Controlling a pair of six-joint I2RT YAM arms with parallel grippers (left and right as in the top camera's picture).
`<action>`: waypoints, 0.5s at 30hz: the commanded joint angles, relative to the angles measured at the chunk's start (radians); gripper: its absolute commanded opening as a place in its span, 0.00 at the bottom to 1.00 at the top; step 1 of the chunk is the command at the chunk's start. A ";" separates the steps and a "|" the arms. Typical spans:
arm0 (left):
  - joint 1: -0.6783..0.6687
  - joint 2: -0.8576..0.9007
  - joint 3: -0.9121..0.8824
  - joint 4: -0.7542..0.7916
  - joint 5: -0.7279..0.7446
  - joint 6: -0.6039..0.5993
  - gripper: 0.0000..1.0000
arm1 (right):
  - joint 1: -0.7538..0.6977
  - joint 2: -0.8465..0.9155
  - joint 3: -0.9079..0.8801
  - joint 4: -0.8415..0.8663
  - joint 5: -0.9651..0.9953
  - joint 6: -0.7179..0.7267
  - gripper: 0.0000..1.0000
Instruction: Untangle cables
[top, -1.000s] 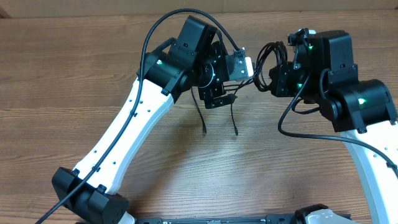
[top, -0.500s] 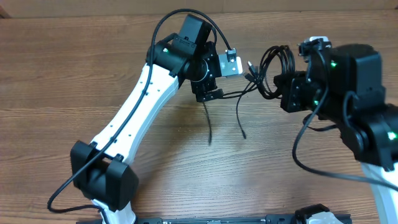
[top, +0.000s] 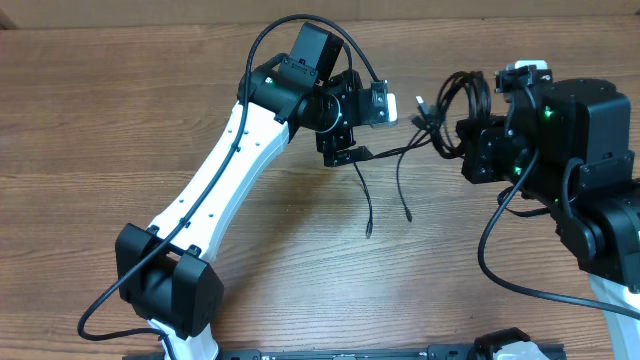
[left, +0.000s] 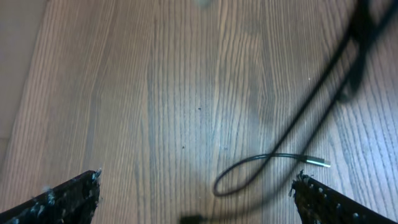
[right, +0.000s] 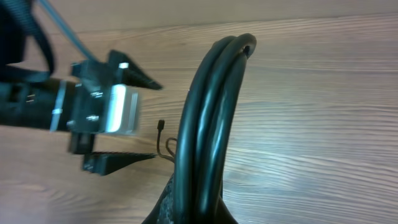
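The cables are thin black wires, several of them coiled into a bundle (top: 455, 100) that my right gripper (top: 466, 140) holds shut above the table. In the right wrist view the looped bundle (right: 211, 118) rises straight out of that gripper (right: 200, 211). Two loose strands run left from the bundle, and their ends (top: 368, 232) hang down over the wood. My left gripper (top: 384, 128) stands wide open just left of the bundle, gripping nothing. In the left wrist view a strand's loop and plug end (left: 267, 163) lie between and beyond the open fingers (left: 68, 199).
The wooden table (top: 120, 130) stretches under both arms. The left arm's white link (top: 215, 190) crosses the left middle. The right arm's black body (top: 580, 150) fills the right side. The thick black cable (top: 290, 25) fixed to the left arm arcs over its wrist.
The right gripper has moved right with the bundle, dragging the hanging strand ends rightward. The left gripper moved a little lower, still open.
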 joint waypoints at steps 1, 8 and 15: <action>0.005 -0.013 0.008 -0.003 0.033 -0.002 1.00 | -0.003 -0.011 0.033 0.006 0.106 -0.008 0.04; 0.003 -0.012 0.008 0.002 0.153 -0.058 1.00 | -0.031 -0.011 0.033 0.007 0.112 -0.012 0.04; 0.003 -0.012 0.008 0.007 0.269 -0.057 1.00 | -0.062 -0.011 0.033 0.007 0.104 -0.011 0.05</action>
